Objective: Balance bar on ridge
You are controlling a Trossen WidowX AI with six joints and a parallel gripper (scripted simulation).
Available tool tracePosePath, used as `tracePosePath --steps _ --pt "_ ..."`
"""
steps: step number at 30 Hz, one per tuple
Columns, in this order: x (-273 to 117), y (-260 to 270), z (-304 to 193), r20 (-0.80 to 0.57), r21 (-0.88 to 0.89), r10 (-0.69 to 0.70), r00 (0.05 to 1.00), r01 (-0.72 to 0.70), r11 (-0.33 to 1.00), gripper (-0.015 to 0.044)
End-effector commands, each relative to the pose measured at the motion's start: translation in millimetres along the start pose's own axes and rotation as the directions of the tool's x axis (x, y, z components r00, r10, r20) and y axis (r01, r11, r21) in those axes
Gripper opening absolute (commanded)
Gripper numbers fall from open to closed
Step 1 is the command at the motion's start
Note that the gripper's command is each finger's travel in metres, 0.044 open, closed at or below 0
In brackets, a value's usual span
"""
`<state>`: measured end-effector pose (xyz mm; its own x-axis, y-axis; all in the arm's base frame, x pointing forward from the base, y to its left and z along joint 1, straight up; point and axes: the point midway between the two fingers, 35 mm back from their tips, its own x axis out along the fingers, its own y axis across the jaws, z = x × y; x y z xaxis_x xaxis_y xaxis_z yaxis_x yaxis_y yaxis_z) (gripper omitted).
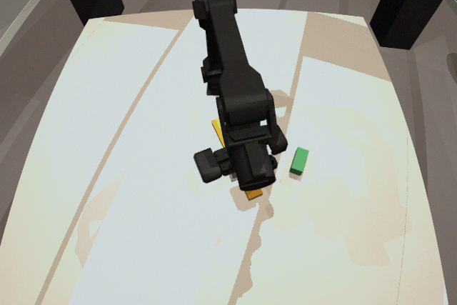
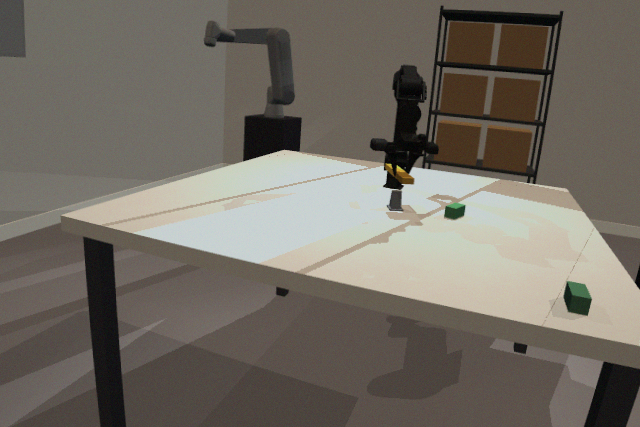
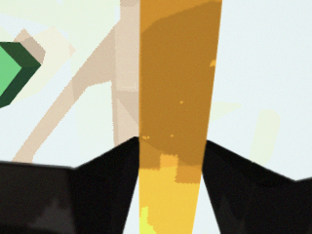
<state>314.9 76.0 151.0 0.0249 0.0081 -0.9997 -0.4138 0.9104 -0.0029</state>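
The yellow-orange bar (image 1: 253, 193) (image 2: 404, 176) (image 3: 177, 88) is held above the table. My gripper (image 2: 401, 170) (image 3: 171, 146) is shut on it, with one finger on each long side. In the exterior view the bar hangs higher than the ridge's top, with a visible gap. The small grey ridge (image 2: 395, 200) stands on the table below the bar. In the top view the arm hides nearly all of the ridge, and only a grey sliver shows by the gripper. The ridge does not show in the wrist view.
A green block (image 1: 299, 160) (image 2: 454, 211) (image 3: 7, 73) lies on the table (image 1: 147, 220) (image 2: 206, 226) to the right of the ridge. Another green block (image 2: 577, 298) is near the table's front right corner in the exterior view.
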Motion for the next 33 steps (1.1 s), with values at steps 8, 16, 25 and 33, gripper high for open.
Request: tracePosePath --steps 8,16,25,33 --pt "15.1 1.5 -0.1 0.005 0.014 -0.003 1.0 0.003 1.0 0.0" --pt "28.3 0.9 -0.6 0.005 0.022 -0.003 1.0 0.003 1.0 0.0" --pt "37.0 0.2 -1.2 0.005 0.027 -0.003 1.0 0.003 1.0 0.0" --pt "36.7 0.1 -1.2 0.005 0.027 -0.003 1.0 0.003 1.0 0.0"
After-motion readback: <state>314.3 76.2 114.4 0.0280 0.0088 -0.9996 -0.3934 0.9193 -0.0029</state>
